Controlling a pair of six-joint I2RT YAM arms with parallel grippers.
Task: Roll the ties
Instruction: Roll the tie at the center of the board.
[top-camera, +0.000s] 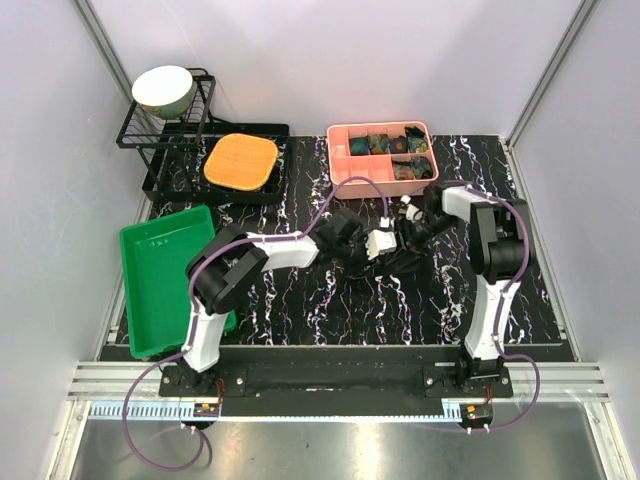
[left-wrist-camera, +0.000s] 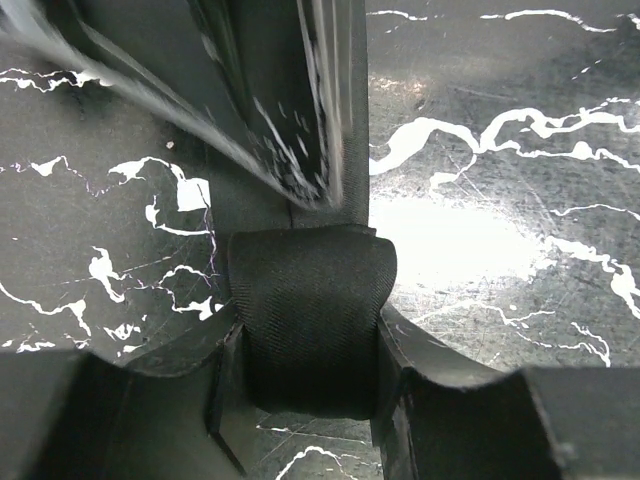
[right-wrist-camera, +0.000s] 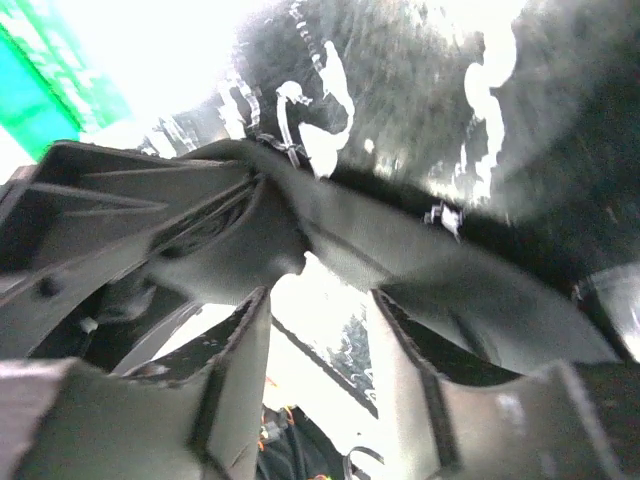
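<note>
Mid-roll: left claw (left-wrist-camera: 310, 345) pinches rolled end of black tie (left-wrist-camera: 310, 290), lower centre of wrist view, tail running up-frame over desk (left-wrist-camera: 500, 250); right claw (right-wrist-camera: 320, 320) open; next prob. needs tail taut, then wind on.

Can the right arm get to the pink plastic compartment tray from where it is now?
Probably yes. The pink plastic compartment tray sits just beyond the right claw, with only bare black marbled tabletop between. A purple cable loops near its left end, so favour the right.
</note>
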